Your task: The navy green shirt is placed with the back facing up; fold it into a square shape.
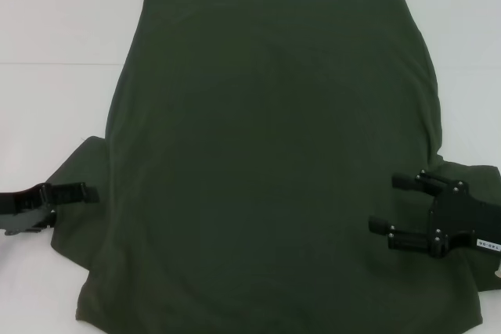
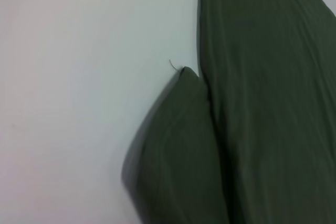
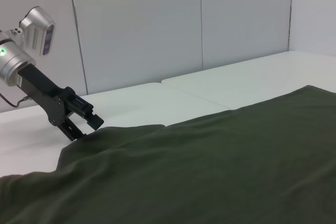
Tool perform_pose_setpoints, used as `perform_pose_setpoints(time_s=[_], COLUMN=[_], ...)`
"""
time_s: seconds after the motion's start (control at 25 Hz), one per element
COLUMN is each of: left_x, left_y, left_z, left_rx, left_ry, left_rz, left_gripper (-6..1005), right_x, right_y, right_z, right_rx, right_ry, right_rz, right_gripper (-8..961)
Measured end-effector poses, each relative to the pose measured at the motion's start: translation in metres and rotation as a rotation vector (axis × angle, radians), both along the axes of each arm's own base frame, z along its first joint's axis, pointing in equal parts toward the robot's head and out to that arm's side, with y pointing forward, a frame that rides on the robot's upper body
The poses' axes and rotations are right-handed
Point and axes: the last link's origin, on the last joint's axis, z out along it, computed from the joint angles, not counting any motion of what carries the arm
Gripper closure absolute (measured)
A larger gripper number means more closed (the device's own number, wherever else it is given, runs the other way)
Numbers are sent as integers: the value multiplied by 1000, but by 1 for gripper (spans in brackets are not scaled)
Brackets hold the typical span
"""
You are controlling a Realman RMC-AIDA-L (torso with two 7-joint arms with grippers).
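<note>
The navy green shirt (image 1: 266,154) lies spread flat on the white table (image 1: 63,29), plain side up, with no lettering showing. It also shows in the left wrist view (image 2: 262,103) and the right wrist view (image 3: 210,171). My left gripper (image 1: 92,193) is at the edge of the shirt's left sleeve (image 1: 78,228), low over the table. In the right wrist view this gripper (image 3: 89,128) has its fingers apart, the lower one at the sleeve's edge. My right gripper (image 1: 387,202) is open above the shirt's right side by the right sleeve (image 1: 470,174), holding nothing.
The table is made of white panels with a seam (image 3: 173,85) between them. Pale wall panels (image 3: 157,24) stand behind it. The shirt's lower edge runs out of the head view at the bottom.
</note>
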Motion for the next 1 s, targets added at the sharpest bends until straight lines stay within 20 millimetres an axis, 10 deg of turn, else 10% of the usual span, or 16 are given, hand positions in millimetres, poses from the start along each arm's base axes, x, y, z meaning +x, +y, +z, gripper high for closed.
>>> perform_pose_setpoints(time_s=[0.52, 1.0], left_x=[-1, -2], left_y=[3, 4], left_z=[4, 2], left_rx=[5, -4], left_ry=[28, 46], left_rz=[28, 31], left_gripper=[165, 680], right_x=[-1, -1], right_y=[0, 0], right_z=[1, 1], right_rx=[0, 0], right_ry=[4, 6], right_rz=[3, 6], right_gripper=[37, 36])
